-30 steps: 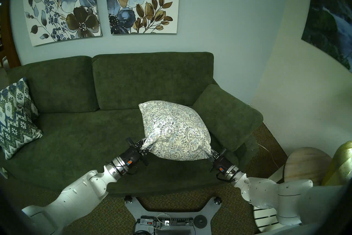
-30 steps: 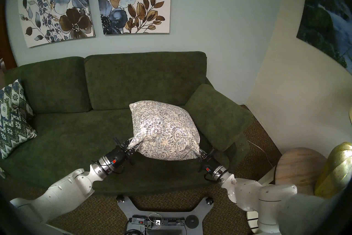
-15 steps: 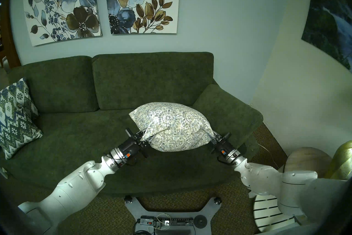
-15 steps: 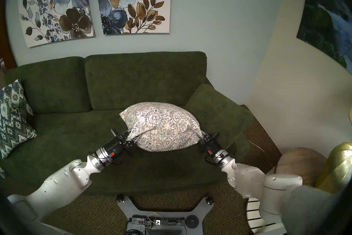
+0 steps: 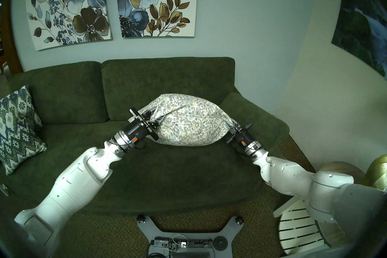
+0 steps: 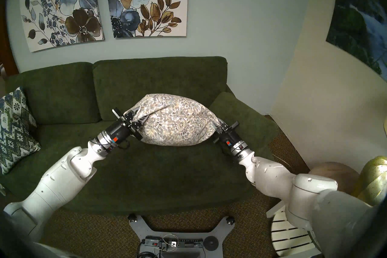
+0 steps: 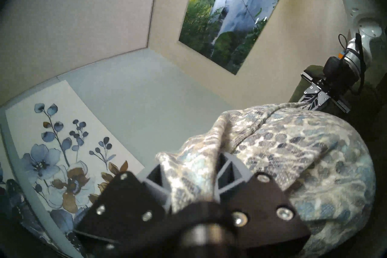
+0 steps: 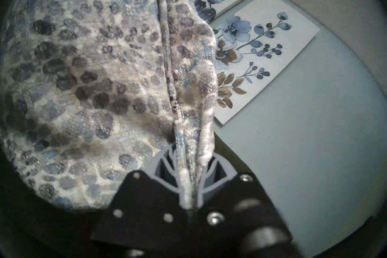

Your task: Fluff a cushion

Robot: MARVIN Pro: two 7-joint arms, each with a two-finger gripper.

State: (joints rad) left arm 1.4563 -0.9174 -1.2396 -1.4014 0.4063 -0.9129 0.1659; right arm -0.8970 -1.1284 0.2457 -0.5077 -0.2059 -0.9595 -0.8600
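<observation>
The cream cushion [image 5: 186,119] [image 6: 176,119] with grey-blue and tan pebble rosettes hangs in the air above the green sofa seat, stretched between my two grippers. My left gripper [image 5: 156,118] [image 7: 192,173] is shut on a pinched corner at the cushion's left end. At the right end my right gripper [image 5: 229,123] [image 8: 189,165] is shut on the seam corner. The cushion [image 7: 293,150] [image 8: 83,73] bulges plump between them, its fabric gathered into folds at each grip.
The dark green sofa [image 5: 167,167] has back cushions behind and a padded armrest [image 5: 251,117] close to my right gripper. A zigzag pillow [image 5: 18,129] leans at the sofa's left end. A white slatted side table [image 5: 297,228] with lamps stands at the right.
Both arms have lifted the cushion up and away from me over the last second. It has turned from facing me to lying edge-on and stretched sideways between the grippers.
</observation>
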